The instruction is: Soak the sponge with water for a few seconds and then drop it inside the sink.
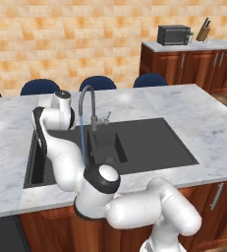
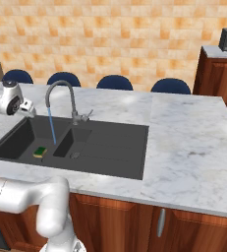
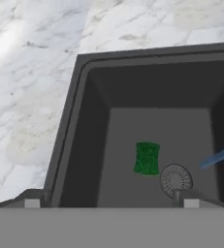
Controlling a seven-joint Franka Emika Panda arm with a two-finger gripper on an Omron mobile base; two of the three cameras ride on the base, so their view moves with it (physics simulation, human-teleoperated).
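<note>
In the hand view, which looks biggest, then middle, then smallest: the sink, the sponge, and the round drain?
1. The sink: by far the biggest, its dark basin spreads across most of the picture.
2. and 3. The sponge and the round drain look about alike in size, lying side by side on the basin floor, so I won't rank them.

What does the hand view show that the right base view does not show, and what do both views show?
Hand view alone: the round metal drain beside the sponge, whose green scouring side faces up. Right base view alone: the grey gooseneck faucet, four dark blue chair backs and the sponge's yellow body. Both: the dark rectangular sink, the yellow-and-green sponge on its basin floor and the thin blue water stream.
</note>
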